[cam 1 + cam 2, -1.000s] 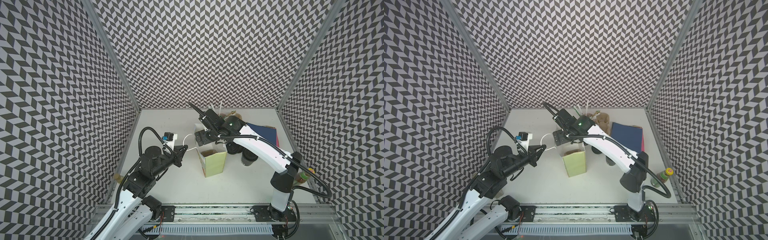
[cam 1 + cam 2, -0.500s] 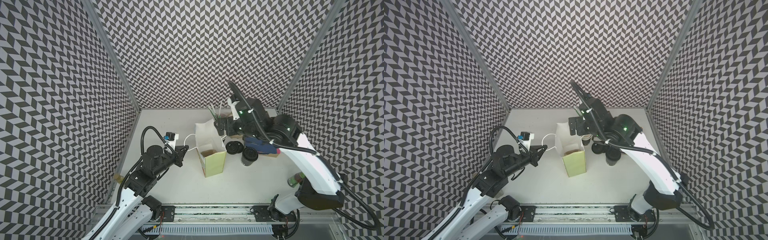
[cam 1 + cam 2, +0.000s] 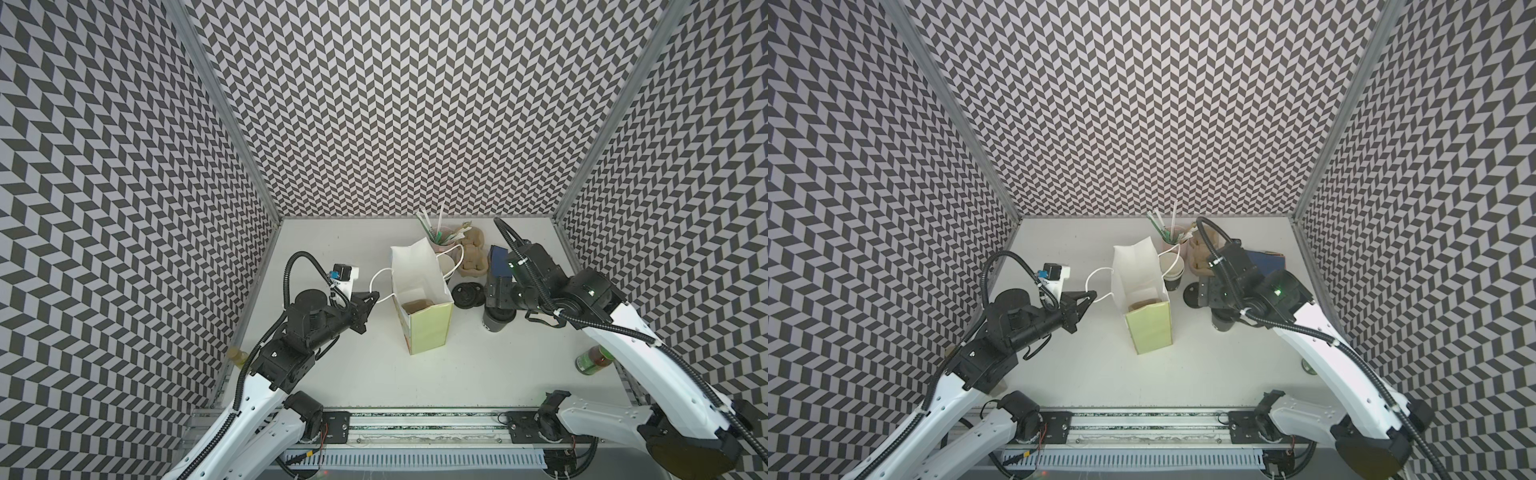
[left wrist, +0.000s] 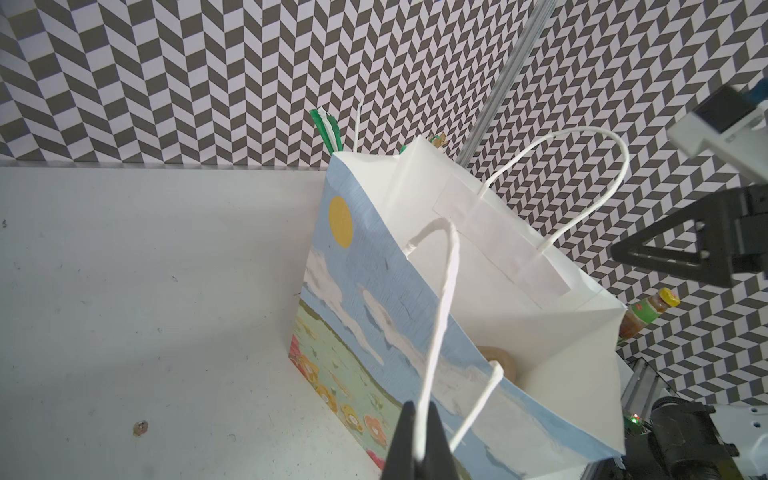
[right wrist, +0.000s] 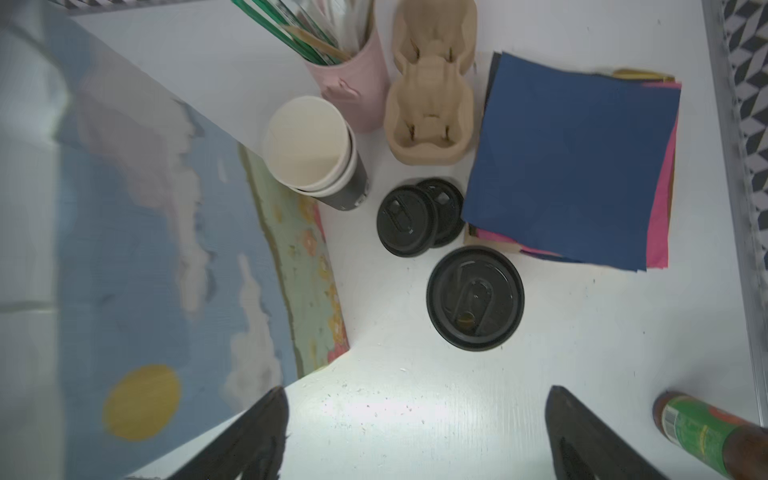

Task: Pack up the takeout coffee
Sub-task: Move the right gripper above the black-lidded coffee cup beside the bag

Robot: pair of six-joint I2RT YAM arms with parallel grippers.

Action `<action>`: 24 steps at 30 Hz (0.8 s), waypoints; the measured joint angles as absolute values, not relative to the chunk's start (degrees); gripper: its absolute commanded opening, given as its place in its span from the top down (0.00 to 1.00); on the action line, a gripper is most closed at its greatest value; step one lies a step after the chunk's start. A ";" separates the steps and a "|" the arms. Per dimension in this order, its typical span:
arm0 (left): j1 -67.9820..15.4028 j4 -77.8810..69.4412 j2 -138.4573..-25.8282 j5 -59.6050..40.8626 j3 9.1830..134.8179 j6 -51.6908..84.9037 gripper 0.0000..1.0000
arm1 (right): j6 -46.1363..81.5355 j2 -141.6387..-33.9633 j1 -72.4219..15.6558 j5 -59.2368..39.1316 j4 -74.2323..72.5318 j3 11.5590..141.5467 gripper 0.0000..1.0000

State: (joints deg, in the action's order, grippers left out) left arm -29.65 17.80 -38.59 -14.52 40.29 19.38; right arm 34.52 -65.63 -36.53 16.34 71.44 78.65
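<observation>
I see my left pincer [image 4: 417, 419] clamped on the gift bag [image 3: 428, 328]'s white handle [image 4: 440, 316]. My right pincer [image 5: 415, 390] hangs spread wide above the lidded black coffee cup [image 5: 475, 298], which stands on the tabletop [image 3: 353, 374] near the bag.

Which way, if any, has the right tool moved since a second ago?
Yes. The right tool went rightward in a top view, from over the gift bag to above the takeout coffee right of it.
</observation>
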 measured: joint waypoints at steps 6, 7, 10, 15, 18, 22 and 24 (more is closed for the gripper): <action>-29.65 17.78 -38.57 -14.68 40.29 19.38 1.00 | 35.92 -65.36 -33.28 14.31 69.06 70.87 0.09; -29.67 17.78 -38.54 -14.66 40.29 19.38 1.00 | 36.01 -65.67 -32.64 13.65 68.79 69.93 0.11; -29.67 17.85 -38.57 -14.59 40.29 19.35 1.00 | 36.21 -68.10 -30.59 11.75 68.97 69.06 0.10; -29.67 17.89 -38.68 -14.11 40.29 19.33 1.00 | 36.23 -74.00 -28.56 9.54 71.85 72.82 0.08; -29.78 17.93 -38.70 -13.82 40.29 19.31 1.00 | 35.66 -75.94 -27.57 6.90 72.77 75.24 0.08; -29.98 18.04 -38.87 -13.63 40.29 19.31 1.00 | 35.33 -77.14 -25.82 4.99 73.95 77.41 0.07; -30.00 18.09 -38.94 -13.43 40.27 19.31 1.00 | 35.14 -77.28 -24.53 4.25 74.24 77.71 0.06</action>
